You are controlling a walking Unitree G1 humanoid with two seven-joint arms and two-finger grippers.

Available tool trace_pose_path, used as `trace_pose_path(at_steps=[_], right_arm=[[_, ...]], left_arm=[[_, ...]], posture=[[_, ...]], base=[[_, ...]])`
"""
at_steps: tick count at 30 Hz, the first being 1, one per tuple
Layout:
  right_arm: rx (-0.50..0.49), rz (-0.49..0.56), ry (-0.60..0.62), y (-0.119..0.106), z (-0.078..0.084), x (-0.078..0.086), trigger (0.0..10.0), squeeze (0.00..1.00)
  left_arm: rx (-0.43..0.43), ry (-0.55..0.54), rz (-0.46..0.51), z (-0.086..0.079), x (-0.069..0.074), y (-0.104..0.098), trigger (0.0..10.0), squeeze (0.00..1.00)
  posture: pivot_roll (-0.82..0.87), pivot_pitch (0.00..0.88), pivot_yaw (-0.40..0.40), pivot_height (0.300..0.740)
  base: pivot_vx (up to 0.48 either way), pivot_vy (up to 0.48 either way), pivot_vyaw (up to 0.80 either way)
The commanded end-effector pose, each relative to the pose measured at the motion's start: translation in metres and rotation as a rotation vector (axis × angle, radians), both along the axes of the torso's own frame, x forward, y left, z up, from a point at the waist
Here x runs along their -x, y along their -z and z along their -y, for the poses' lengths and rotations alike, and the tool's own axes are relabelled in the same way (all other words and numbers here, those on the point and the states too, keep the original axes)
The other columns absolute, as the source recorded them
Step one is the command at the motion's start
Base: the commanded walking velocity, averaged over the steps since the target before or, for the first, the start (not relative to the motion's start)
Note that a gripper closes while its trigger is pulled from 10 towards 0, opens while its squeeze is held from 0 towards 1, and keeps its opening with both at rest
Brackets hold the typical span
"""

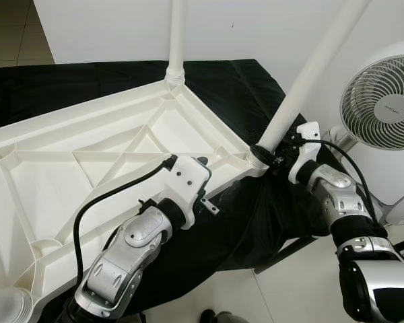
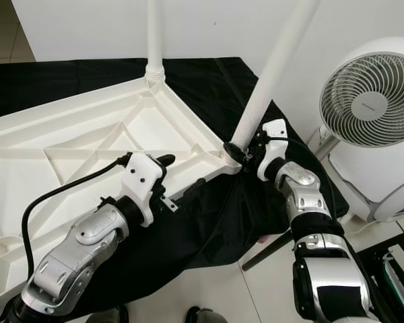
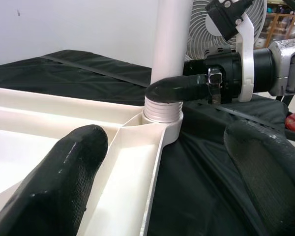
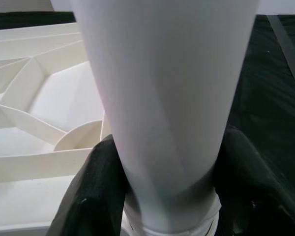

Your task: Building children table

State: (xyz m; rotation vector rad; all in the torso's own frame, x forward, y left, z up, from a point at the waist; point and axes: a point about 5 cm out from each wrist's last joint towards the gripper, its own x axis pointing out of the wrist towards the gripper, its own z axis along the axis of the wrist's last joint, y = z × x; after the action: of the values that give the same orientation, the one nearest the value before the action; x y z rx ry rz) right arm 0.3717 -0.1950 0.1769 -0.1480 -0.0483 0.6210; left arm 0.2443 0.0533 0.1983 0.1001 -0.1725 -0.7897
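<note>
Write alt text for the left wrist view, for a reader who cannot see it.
The right gripper clamps its black fingers around the base of a white table leg seated in the corner socket of an upturned white tabletop. The left gripper's own fingers spread open in the foreground, over black cloth, with a fan behind.

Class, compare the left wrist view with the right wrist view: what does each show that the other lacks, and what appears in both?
Left wrist view alone: the left tool with its two black fingers spread apart above the tabletop's edge, the right tool seen from outside gripping the base of the leg, and the fan behind.

Right wrist view alone: a close look down the leg, with the right tool's fingers pressed on either side of it.

Both: the white table leg, the upturned white tabletop and the black cloth.
</note>
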Motion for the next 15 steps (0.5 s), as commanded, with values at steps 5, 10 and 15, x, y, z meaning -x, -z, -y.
trace_pose_path(at_steps=[5,10,15], right_arm=[[0.03,-0.03,-0.023,0.0118,0.0024,0.0039,0.0,0.0],[0.006,-0.022,0.005,0.0112,0.0029,0.0056,10.0,0.0],[-0.053,-0.039,0.076,0.0119,0.0056,0.0064,10.0,0.0]], left_arm=[[-0.014,0.04,-0.007,0.0031,0.0043,0.001,10.0,0.0],[-0.01,0.041,-0.013,0.0038,0.0049,0.0017,10.0,0.0],[-0.008,0.041,-0.015,0.0041,0.0056,0.0021,10.0,0.0]], posture=[[0.08,0.158,-0.085,0.74],[0.07,0.16,-0.091,0.74],[0.07,0.159,-0.095,0.74]], base=[[0.0,0.0,0.0],[0.0,0.0,0.0],[0.0,0.0,0.0]])
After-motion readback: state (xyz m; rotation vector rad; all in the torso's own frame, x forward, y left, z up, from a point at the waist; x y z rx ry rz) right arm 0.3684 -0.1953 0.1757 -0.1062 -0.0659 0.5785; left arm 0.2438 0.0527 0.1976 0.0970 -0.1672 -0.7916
